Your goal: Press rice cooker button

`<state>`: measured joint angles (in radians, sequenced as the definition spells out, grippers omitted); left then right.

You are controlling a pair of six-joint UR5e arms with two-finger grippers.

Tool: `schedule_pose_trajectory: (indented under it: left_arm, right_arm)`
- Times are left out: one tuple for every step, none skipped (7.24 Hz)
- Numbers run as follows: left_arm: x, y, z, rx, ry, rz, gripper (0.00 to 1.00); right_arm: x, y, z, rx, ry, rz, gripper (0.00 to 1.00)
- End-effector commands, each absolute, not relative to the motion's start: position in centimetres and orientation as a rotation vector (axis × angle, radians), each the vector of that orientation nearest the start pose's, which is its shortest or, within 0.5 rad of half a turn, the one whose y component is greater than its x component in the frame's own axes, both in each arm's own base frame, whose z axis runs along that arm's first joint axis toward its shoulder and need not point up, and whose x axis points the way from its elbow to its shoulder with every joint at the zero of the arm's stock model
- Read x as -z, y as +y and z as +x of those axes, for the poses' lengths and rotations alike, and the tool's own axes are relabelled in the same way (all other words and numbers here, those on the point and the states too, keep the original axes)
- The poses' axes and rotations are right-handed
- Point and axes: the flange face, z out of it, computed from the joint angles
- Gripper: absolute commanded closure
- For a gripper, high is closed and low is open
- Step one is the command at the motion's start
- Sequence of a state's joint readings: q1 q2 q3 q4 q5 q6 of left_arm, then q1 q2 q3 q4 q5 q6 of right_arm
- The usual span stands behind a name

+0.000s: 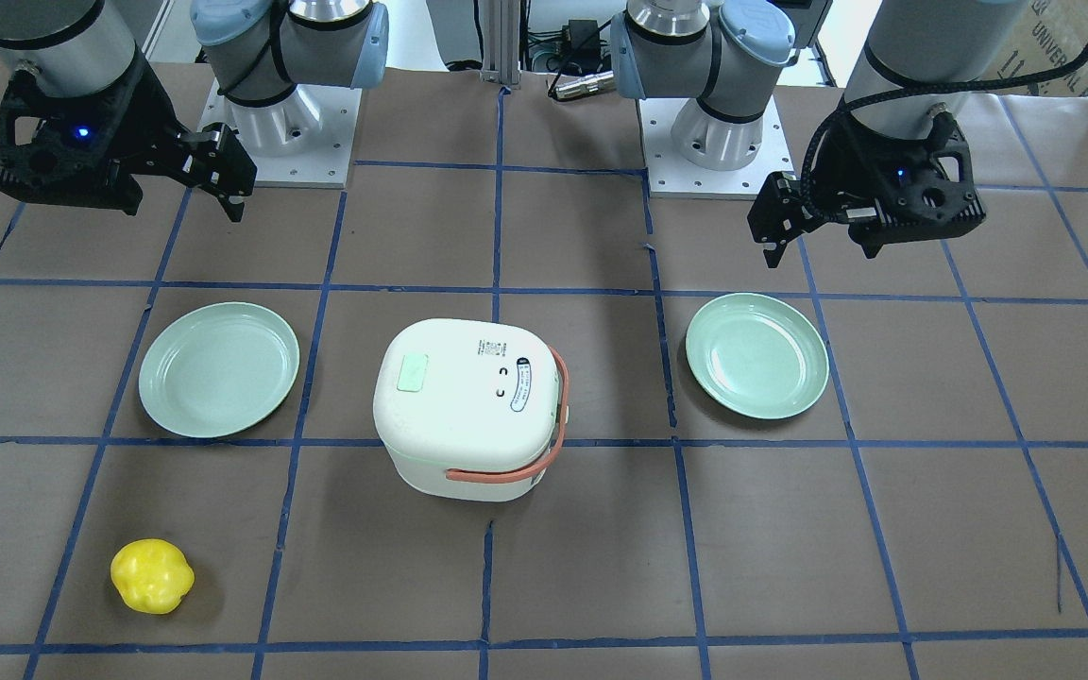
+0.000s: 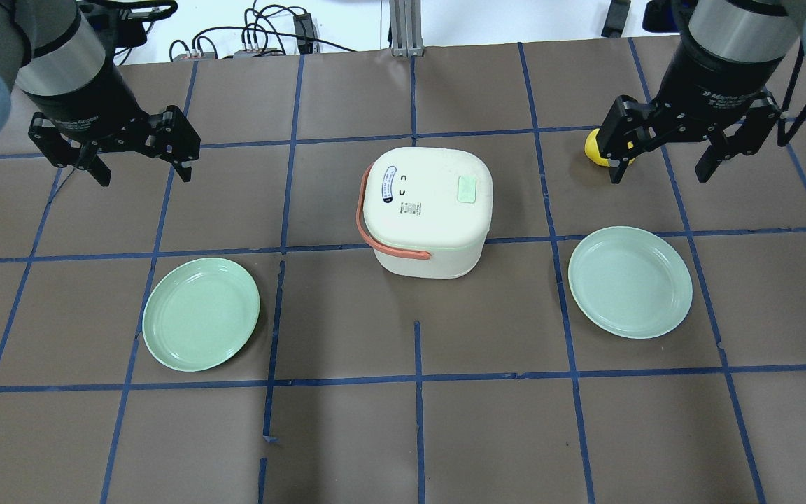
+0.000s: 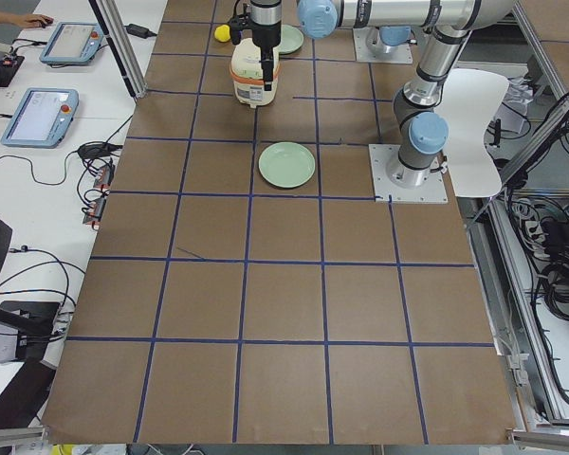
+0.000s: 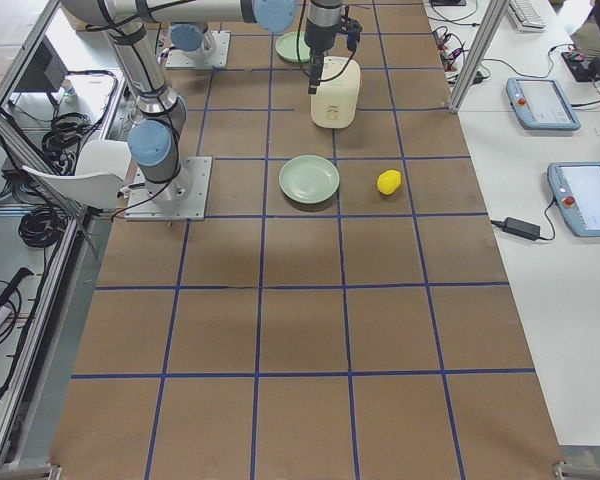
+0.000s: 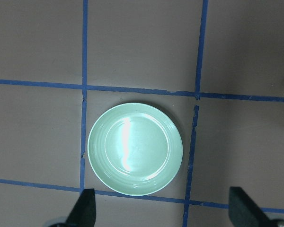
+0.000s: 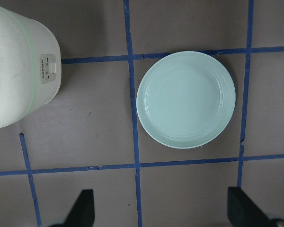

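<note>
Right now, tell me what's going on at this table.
Nothing is being handled yet. The rice cooker stands closed mid-table between the left plate and right plate, both green. The left arm and right arm hang to either side of it, jaws open and empty, touching nothing.

- Bright, even light falls from overhead; the brown table (image 2: pixel 347 434) shows no hard shadows.
- The rice cooker (image 1: pixel 464 397) casts only a faint, soft shadow, and its white lid looks washed out.
- In the left wrist view, a white glare streak crosses the green plate (image 5: pixel 135 149).
- The side views are sharp, but detail in them is small.
</note>
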<state>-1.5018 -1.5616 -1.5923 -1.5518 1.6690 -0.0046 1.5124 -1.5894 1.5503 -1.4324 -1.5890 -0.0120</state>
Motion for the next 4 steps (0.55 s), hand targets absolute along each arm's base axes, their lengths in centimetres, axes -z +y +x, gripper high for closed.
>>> schedule_pose_trajectory:
  left_arm:
    - [-48.42, -49.59, -8.95, 0.005, 3.041, -0.112, 0.00]
    - [-48.42, -49.59, -8.95, 0.005, 3.041, -0.112, 0.00]
    - [-48.43, -49.61, -8.95, 0.007, 3.041, -0.113, 0.00]
    - [-48.42, -49.59, -8.95, 0.005, 3.041, -0.112, 0.00]
  right_arm:
    - [-49.02, -48.20, 10.39, -0.163, 3.148, 0.074, 0.00]
    - [-49.17, -48.21, 10.39, -0.115, 3.151, 0.067, 0.00]
    - [-48.90, -48.62, 10.44, -0.100, 3.152, 0.002, 0.00]
    - [-48.92, -48.59, 10.67, -0.098, 3.150, -0.015, 0.00]
